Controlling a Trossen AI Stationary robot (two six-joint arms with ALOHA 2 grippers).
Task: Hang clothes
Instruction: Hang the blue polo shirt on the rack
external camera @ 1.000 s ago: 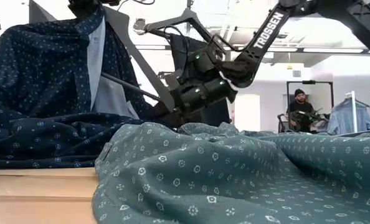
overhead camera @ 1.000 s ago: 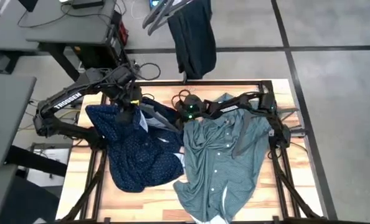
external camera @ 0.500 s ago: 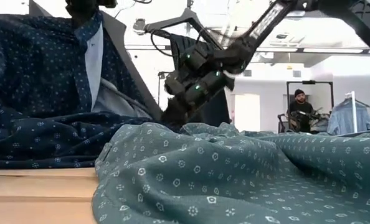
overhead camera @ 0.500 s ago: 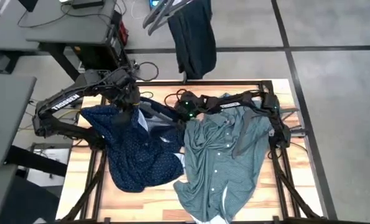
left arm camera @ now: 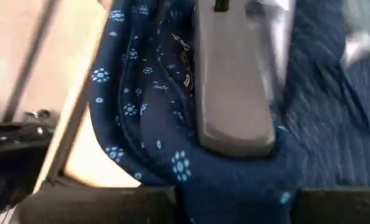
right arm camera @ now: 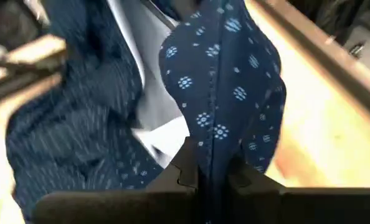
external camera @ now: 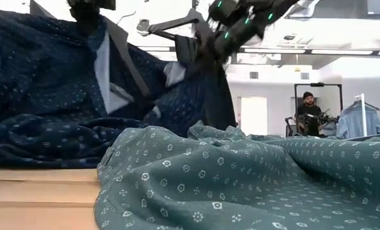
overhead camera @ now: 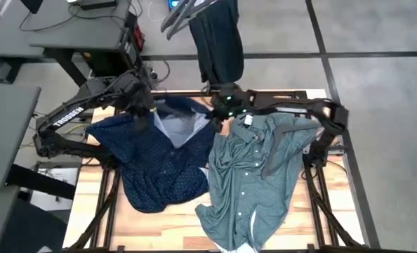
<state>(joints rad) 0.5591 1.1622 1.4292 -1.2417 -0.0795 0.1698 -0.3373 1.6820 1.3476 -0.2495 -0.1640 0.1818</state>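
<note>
The navy dotted shirt [overhead camera: 159, 158] is held up and open between my two grippers. Its pale inner side [overhead camera: 180, 128] shows, and its lower part lies on the table. My left gripper [overhead camera: 144, 109] is shut on the shirt's upper left part. My right gripper [overhead camera: 224, 114] is shut on its upper right edge. The teal-green shirt [overhead camera: 254, 176] lies spread on the table's right half. The dark jeans [overhead camera: 219, 42] hang beyond the far edge. My left gripper holds bunched folds of the navy shirt's upper left part [left arm camera: 166, 149]; a grey hanger's arm lies on the cloth. It comes from above. That part is lifted, and the rest hangs down to the table. My right gripper pinches a front edge of the navy shirt [right arm camera: 213, 146] between its two fingers, near the shirt's top on the right side. That edge is lifted clear and drawn away from the other gripper's hold, while the cloth below hangs to the table.
A black hanger [external camera: 177, 24] shows behind the raised shirt in the low view. Desks [overhead camera: 75, 35] stand beyond the table's far left corner. A person [external camera: 307, 114] sits far back in the room. Bare wood [overhead camera: 96, 204] shows at the near left.
My right gripper has risen and gone toward the table's far edge and a little right, taking the navy shirt's right edge with it. The shirt's upper part has lifted and spread open between the two grippers, baring its pale inner side; its lower part has stayed on the table.
</note>
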